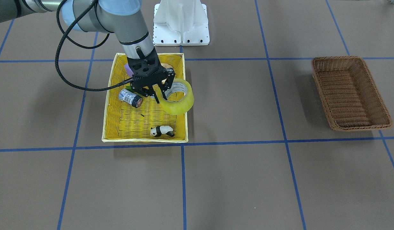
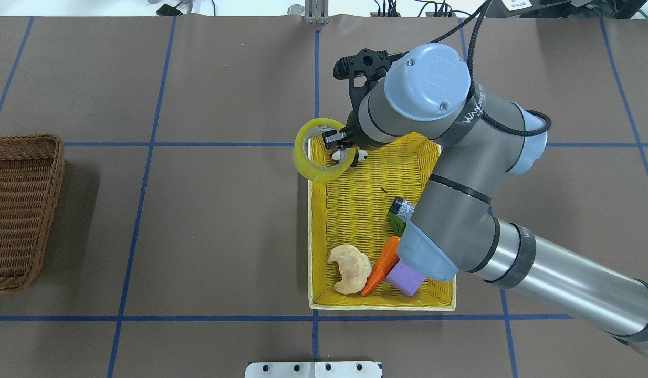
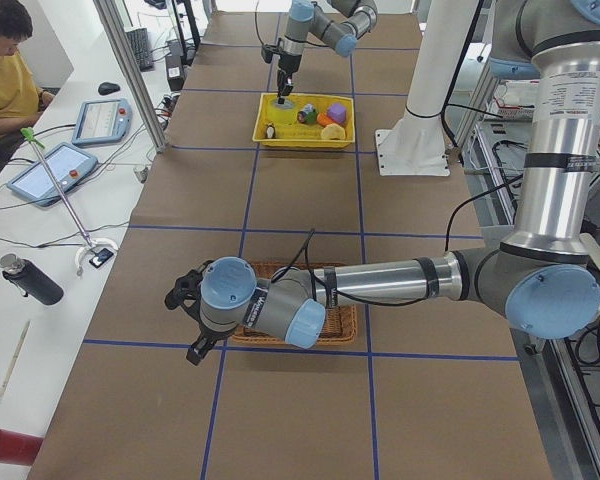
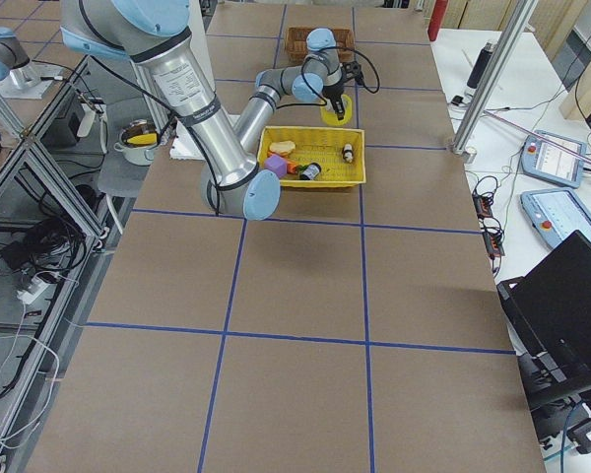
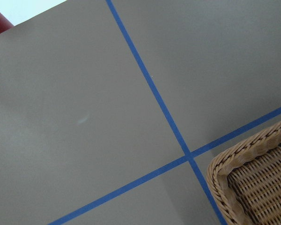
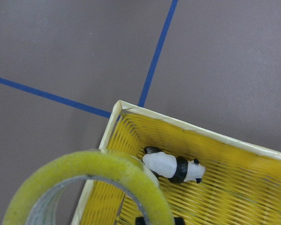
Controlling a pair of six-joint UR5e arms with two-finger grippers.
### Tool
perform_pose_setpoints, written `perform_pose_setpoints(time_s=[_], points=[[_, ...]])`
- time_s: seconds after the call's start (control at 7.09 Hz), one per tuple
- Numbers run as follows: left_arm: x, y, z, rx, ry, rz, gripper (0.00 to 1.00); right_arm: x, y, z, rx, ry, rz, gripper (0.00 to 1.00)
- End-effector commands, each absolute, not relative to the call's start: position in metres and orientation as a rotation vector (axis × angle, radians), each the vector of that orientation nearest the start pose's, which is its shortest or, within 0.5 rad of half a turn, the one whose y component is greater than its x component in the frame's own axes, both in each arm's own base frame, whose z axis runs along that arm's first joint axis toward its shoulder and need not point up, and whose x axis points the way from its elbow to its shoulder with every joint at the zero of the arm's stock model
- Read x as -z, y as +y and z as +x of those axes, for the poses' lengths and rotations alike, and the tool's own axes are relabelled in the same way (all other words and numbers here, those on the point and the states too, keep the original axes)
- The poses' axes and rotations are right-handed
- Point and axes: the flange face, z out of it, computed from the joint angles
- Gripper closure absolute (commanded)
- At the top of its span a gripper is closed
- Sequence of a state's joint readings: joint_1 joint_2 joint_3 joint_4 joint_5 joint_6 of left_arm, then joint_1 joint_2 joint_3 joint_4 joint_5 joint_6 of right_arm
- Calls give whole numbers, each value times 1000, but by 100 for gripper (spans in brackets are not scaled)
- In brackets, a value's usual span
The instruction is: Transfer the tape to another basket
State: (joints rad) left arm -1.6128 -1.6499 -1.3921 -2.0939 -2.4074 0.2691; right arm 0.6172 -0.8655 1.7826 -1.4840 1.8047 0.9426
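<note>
My right gripper [image 1: 157, 95] is shut on the rim of the tape [image 1: 181, 103], a wide yellowish roll. It holds the roll tilted over the yellow basket's [image 1: 144, 140] edge that faces the brown basket. In the overhead view the tape [image 2: 308, 157] hangs at that basket's far left corner, under the gripper [image 2: 337, 144]. The right wrist view shows the tape [image 6: 107, 168] close up. The brown wicker basket [image 1: 336, 58] stands apart across the table and holds nothing. My left gripper [image 3: 187, 300] hovers next to the brown basket [image 3: 345, 325]; I cannot tell if it is open.
The yellow basket [image 2: 382, 306] holds a toy panda [image 1: 162, 131], a blue-grey cylinder with a red end [image 1: 130, 97], a croissant [image 2: 349, 268], a carrot [image 2: 382, 265] and a purple block [image 2: 405, 278]. A white arm base [image 1: 181, 22] stands behind it. The left wrist view shows the brown basket's corner [image 5: 234, 164].
</note>
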Motion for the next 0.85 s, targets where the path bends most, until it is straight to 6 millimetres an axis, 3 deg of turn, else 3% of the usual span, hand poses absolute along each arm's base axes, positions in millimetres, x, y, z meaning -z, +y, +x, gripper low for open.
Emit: perform_pose_setpoints(time_s=[0.0, 0.14, 0.42, 0.56, 0.71], points=[[-612, -562, -65, -407, 772, 576, 2, -101, -466, -490, 58, -956, 437, 100], [-590, -569, -43, -378, 842, 582, 2, -80, -479, -515, 27, -949, 457, 100], [-549, -582, 10, -355, 982, 580, 1, -59, -509, -574, -23, -979, 536, 100], [-524, -590, 33, -377, 1056, 565, 2, -51, -520, -592, -38, -986, 568, 100], [-499, -595, 55, -441, 1140, 550, 1, -39, -515, -600, -37, -999, 589, 100]])
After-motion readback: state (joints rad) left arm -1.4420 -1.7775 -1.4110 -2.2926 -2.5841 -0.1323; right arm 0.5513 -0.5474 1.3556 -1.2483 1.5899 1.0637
